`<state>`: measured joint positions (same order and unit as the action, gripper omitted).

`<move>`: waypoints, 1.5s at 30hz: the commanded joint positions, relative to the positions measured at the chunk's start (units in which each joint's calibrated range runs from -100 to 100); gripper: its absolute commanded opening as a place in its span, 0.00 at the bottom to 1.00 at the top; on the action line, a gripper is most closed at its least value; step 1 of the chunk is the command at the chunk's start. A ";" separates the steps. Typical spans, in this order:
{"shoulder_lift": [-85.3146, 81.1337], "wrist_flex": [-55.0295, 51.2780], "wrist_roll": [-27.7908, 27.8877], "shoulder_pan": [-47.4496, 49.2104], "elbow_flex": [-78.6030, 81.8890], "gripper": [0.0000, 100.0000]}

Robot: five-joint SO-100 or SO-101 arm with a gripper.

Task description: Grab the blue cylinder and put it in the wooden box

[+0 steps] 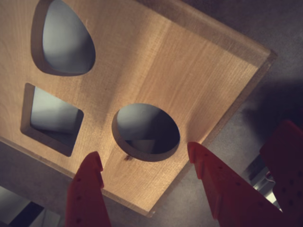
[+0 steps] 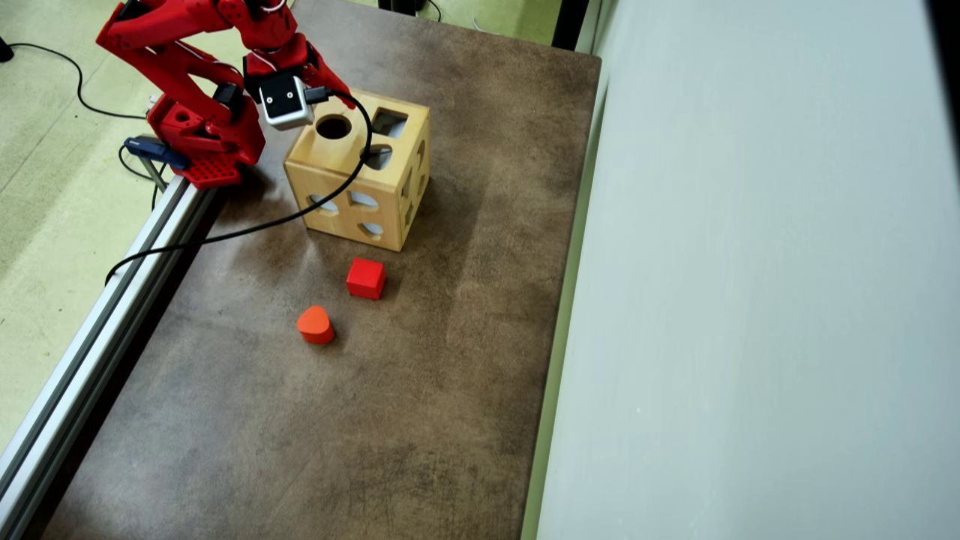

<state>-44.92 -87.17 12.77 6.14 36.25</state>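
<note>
The wooden box fills the wrist view, its top face showing a round hole, a square hole and a rounded-triangle hole. My gripper hangs just above that face at the near rim of the round hole. It is partly open, its red fingers apart with nothing between them. In the overhead view the wooden box stands at the back of the brown table, and my gripper reaches over its back left edge. The blue cylinder is not in view in either frame.
A red cube and an orange rounded-triangle block lie on the table in front of the box. A black cable loops across the box top and down to the left. An aluminium rail lines the table's left edge.
</note>
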 commanded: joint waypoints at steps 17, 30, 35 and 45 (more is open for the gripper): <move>-1.67 0.44 -0.10 0.39 -10.40 0.29; -22.64 -2.62 0.00 0.39 -14.34 0.29; -31.73 -3.26 0.00 0.39 -13.89 0.29; -45.32 -3.42 -0.05 -0.28 -9.15 0.29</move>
<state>-87.71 -90.48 12.77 6.14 24.79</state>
